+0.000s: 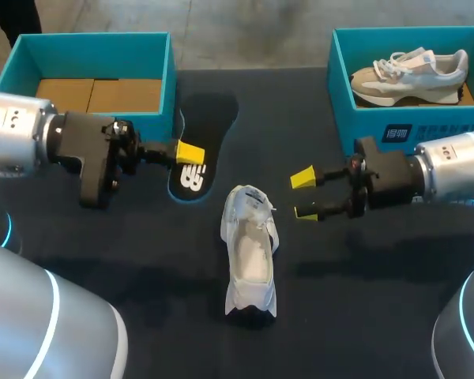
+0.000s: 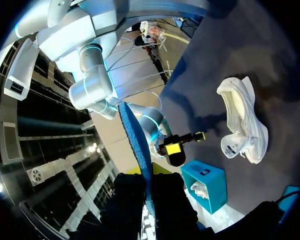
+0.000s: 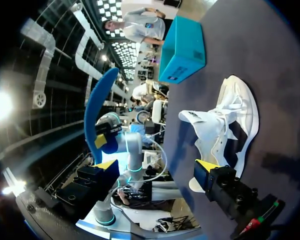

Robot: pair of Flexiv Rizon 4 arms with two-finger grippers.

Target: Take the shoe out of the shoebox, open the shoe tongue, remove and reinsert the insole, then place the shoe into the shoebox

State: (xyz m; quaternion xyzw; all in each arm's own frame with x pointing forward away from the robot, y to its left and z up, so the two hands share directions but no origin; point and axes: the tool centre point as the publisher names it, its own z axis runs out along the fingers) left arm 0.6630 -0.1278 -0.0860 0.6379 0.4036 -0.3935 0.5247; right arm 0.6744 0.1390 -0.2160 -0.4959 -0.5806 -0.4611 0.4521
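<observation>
A white shoe (image 1: 250,253) lies mid-table with its opening facing up, its long axis running from the far edge to the near edge. The left gripper (image 1: 191,152) is clamped on the dark insole (image 1: 196,178), just beyond the shoe toward the far left corner. The right gripper (image 1: 304,196), fingers spread and empty, hangs nearer, just beside the shoe's far end.

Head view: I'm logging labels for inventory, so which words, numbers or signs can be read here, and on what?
Nothing can be quoted as readable text.
insole: a white stylised logo near one end, no plain words.
right shoebox: a dark label with white characters on its front wall, too small to read.
white shoe: a tag on its tongue, print too blurred to read.
</observation>
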